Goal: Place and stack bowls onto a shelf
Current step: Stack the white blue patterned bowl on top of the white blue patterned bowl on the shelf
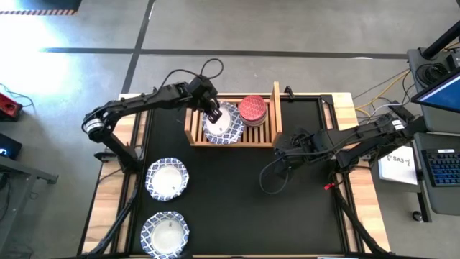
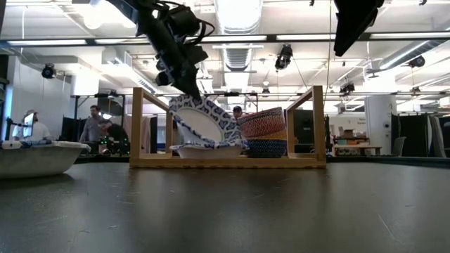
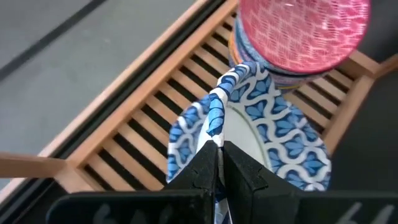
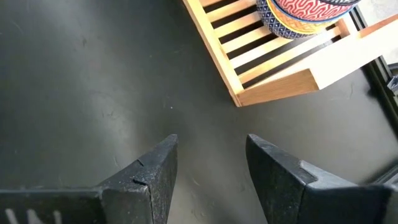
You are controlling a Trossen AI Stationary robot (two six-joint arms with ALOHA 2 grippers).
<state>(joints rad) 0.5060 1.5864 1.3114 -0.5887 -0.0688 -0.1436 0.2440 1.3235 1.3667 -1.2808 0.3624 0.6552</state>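
The left gripper (image 1: 213, 113) pinches a tilted blue-rimmed bowl (image 2: 204, 121) over the shelf (image 1: 276, 115) — beside the stack of small bowls (image 1: 252, 109). The low view shows another bowl beneath it (image 2: 200, 150). The right gripper (image 4: 211, 165) hovers open over the table (image 1: 251, 194); two white bowls (image 1: 167, 180) sit near the left edge.

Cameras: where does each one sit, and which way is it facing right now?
High: overhead, straight down; both arms, shelf.
Low: table height, level across; left gripper tilting a patterned bowl.
Left wrist: past shut fingers pinching that bowl's rim.
Right wrist: past open right gripper, dark table.
All four share the shelf.
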